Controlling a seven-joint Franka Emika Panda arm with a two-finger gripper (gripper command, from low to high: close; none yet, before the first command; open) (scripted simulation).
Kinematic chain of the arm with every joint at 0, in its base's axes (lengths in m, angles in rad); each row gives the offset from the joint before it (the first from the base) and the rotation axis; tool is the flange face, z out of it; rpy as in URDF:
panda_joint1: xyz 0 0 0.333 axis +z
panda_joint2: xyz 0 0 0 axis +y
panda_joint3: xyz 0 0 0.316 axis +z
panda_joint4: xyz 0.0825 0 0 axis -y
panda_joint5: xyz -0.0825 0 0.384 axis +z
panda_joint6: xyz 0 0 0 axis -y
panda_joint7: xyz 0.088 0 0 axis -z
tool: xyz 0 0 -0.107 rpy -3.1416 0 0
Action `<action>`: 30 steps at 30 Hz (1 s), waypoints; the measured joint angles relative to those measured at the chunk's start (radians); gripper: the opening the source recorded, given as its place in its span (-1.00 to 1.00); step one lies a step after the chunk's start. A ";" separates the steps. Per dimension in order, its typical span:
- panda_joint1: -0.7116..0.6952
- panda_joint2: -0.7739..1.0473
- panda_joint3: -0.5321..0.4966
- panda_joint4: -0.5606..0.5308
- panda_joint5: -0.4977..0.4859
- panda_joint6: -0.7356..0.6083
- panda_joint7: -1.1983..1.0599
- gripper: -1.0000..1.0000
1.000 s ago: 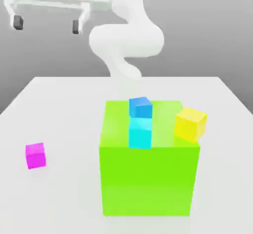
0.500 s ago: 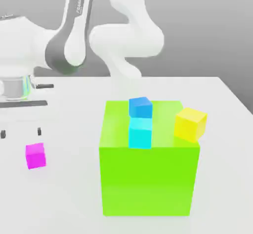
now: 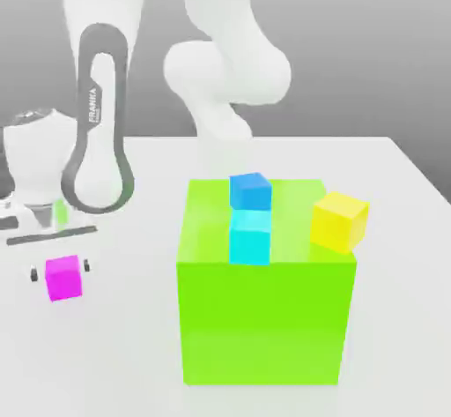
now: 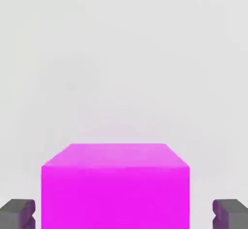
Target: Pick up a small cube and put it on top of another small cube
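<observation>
The small magenta-pink cube [image 3: 63, 278] rests on the white table at the exterior view's left. My gripper [image 3: 60, 271] has come down over it, with one dark finger on each side at the cube's height. In the hand view the cube [image 4: 115, 189] sits between the two fingertips [image 4: 17, 214], and a narrow gap shows on each side. The gripper [image 4: 123, 214] is open and straddles the cube without touching it. A blue cube [image 3: 250, 190] stands behind a cyan cube [image 3: 250, 237] on top of the big lime-green block [image 3: 264, 318].
A yellow cube [image 3: 338, 221] sits tilted at the green block's top corner on the exterior view's right. The robot's white arm [image 3: 97, 133] rises behind the magenta cube. The white table [image 3: 396, 318] stretches around the block.
The arm swung in from the upper left and lowered onto the magenta cube. Its fingers have narrowed from wide apart to close beside the cube. No cube has moved.
</observation>
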 joint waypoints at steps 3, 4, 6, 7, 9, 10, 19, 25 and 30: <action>0.000 0.000 0.000 0.000 0.000 -0.003 0.000 -1.00; -0.015 0.009 0.018 0.003 0.016 0.004 -0.013 -1.00; 0.016 -0.013 -0.021 -0.004 -0.023 -0.010 0.018 -1.00; 0.045 -0.032 -0.059 -0.010 -0.057 -0.023 0.043 -1.00; 0.104 -0.077 -0.137 -0.024 -0.147 -0.051 0.111 -1.00; 0.135 -0.101 -0.179 -0.031 -0.194 -0.065 0.146 -1.00; 0.257 -0.309 -0.280 -0.027 -0.553 -0.265 0.429 -1.00; 0.383 -0.487 -0.150 0.041 -0.581 -0.523 0.480 -1.00; 0.481 -0.647 -0.026 0.079 -0.593 -0.729 0.506 -1.00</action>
